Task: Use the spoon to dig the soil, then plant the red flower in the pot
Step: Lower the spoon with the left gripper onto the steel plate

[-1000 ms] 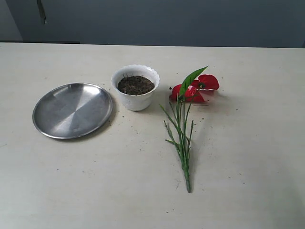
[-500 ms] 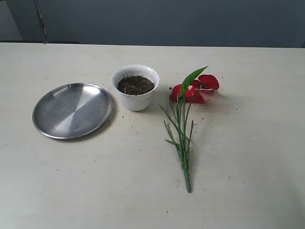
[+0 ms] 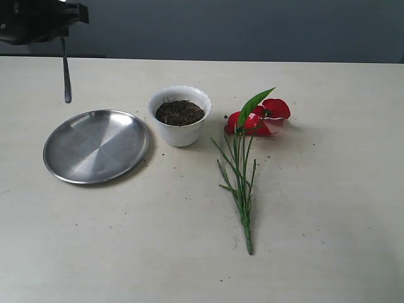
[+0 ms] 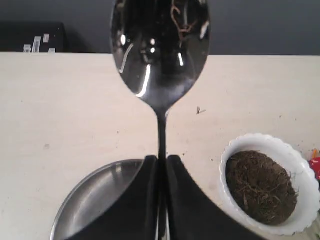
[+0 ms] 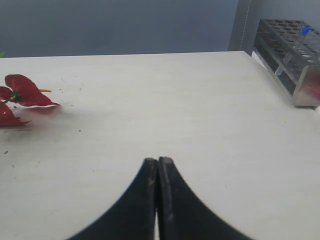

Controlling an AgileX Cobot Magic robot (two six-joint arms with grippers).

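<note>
My left gripper [image 4: 161, 159] is shut on the thin handle of the shiny spoon [image 4: 160, 55], whose bowl sticks out ahead of the jaws. In the exterior view the gripper [image 3: 60, 35] has come in at the top left with the spoon [image 3: 66, 79] hanging down behind the steel plate [image 3: 96, 145]. The white scalloped pot [image 3: 180, 115] stands mid-table, filled with dark soil [image 3: 180, 112]; the pot [image 4: 272, 185] and its soil [image 4: 260, 186] also show in the left wrist view. The red flower [image 3: 255, 117] lies flat to the pot's right, stems toward the front. My right gripper [image 5: 158, 161] is shut and empty above bare table, with the flower's red petals [image 5: 22, 90] off to one side.
A round steel plate [image 4: 100, 197] lies left of the pot. A metal test-tube rack [image 5: 292, 55] stands at the table's edge in the right wrist view. Soil crumbs are scattered around the pot and flower.
The left gripper with the spoon has dropped into the exterior view at the top left; earlier only the spoon's tip showed there. Pot, plate and flower have not moved.
</note>
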